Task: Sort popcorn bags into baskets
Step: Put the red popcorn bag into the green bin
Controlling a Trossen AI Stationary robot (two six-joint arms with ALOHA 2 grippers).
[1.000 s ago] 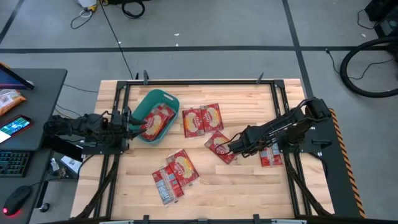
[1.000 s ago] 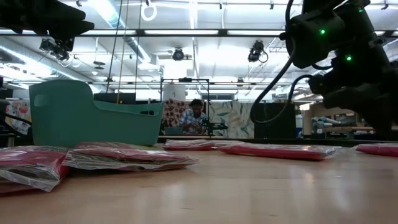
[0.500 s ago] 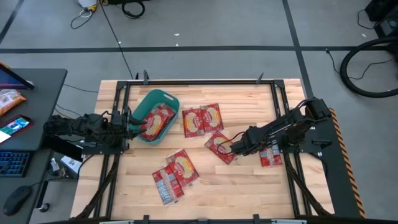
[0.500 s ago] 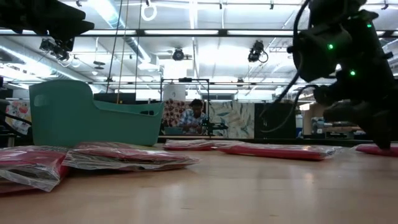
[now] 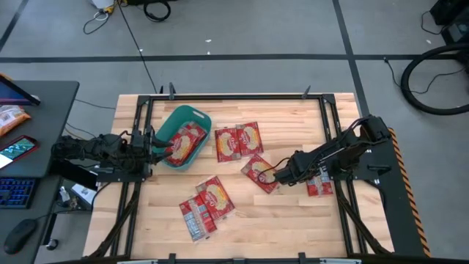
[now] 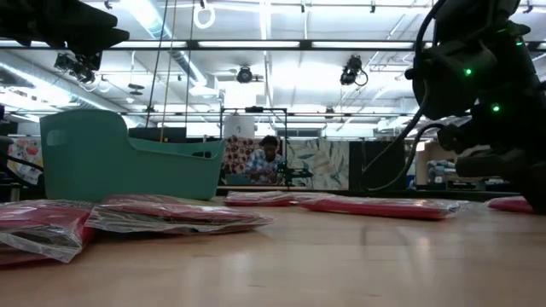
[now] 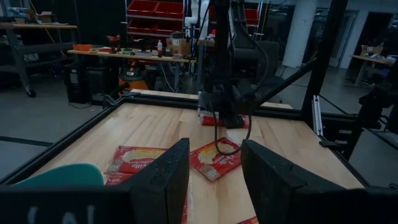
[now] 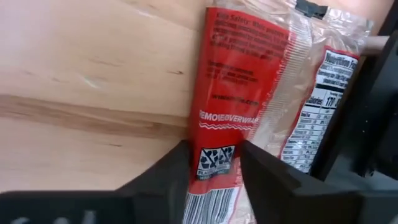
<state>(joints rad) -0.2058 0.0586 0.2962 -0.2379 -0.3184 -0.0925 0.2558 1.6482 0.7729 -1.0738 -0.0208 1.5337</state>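
Red popcorn bags (image 5: 212,198) lie scattered on the wooden worktop (image 5: 293,213) beside a teal basket (image 5: 170,123). Both claws, left (image 5: 155,147) and right (image 5: 278,174), are spread. A person (image 6: 268,159) sits in the workshop behind.

At the lower edge of the right wrist view, a popcorn bag (image 8: 219,124) is cut off and partly covered by the dark fingers (image 8: 165,180). The teal basket (image 7: 59,175) is cropped at the left wrist view's bottom left.
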